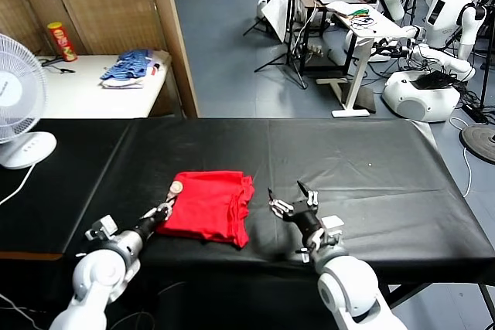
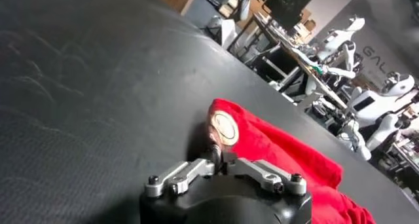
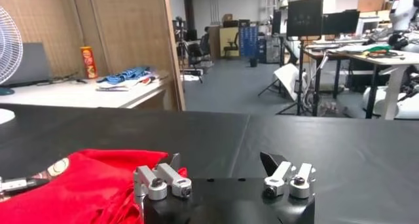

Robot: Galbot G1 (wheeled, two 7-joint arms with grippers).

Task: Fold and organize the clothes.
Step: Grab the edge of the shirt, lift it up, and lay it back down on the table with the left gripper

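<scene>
One red T-shirt (image 1: 209, 205) lies folded in a small bundle on the black table (image 1: 348, 160), near the front edge. Two grippers are near it. One, the left gripper (image 1: 168, 205), is at the shirt's left edge with its jaws about half open and closing on the cloth. The other, the right gripper (image 1: 292, 197), sits just to the right of the shirt, jaws wide apart and holding nothing. One white fan (image 1: 17, 110) stands at the far left. One blue striped pile (image 1: 128, 68) and one red can (image 1: 62, 41) sit on a white table (image 1: 93, 94) behind.
</scene>
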